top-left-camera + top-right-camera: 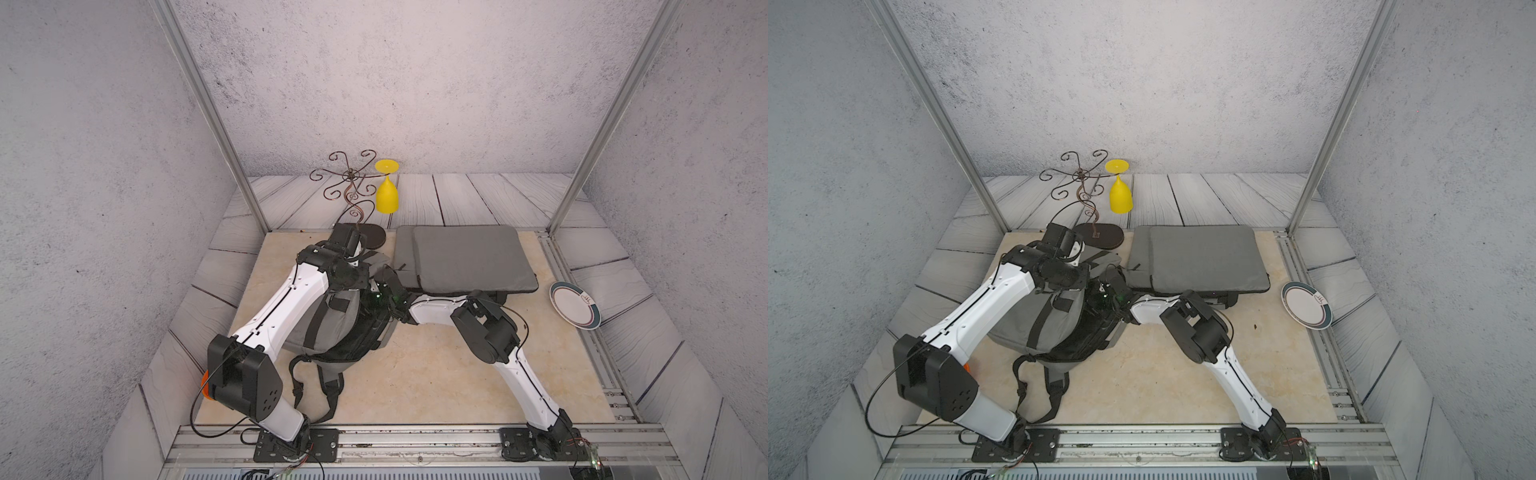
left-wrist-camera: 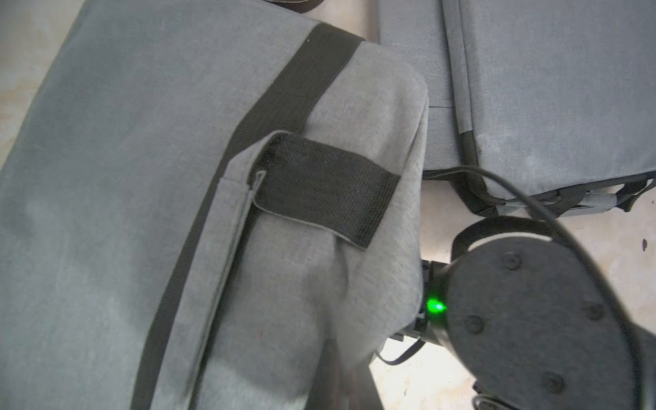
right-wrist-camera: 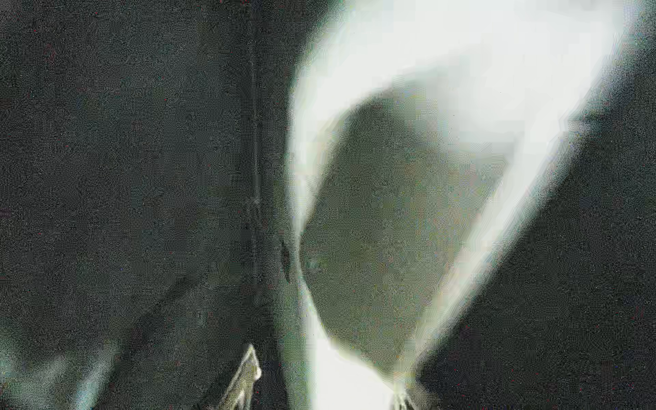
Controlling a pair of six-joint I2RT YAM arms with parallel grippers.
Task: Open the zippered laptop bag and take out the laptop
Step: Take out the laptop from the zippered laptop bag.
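Aluminium rail (image 1: 415,438) spans the near edge, with both arm bases bolted to it; beyond it lies a beige, stone-patterned tabletop (image 1: 424,374). Left of centre lies the grey backpack (image 1: 343,328), soft cloth with black webbing straps, partly covered by the left arm (image 1: 282,307); the left gripper (image 1: 359,286) is clenched at the bag's upper part, and what it pinches is hidden. Only the left wrist view resolves the cloth's fine weave and a black woven tab (image 2: 319,188). The right gripper (image 1: 380,293) is sunk in the backpack's open, black-lined mouth; its wrist view gives only dark blur, but the jaws are still open, not grasping. Behind stands a scrolled wire rack (image 1: 351,178) with an inverted yellow goblet (image 1: 387,195) hanging from it. Right of centre, just beside the backpack, lies a flat padded grey sleeve (image 1: 469,257); at the far right is a round white plate (image 1: 575,305) with a dark rim band.
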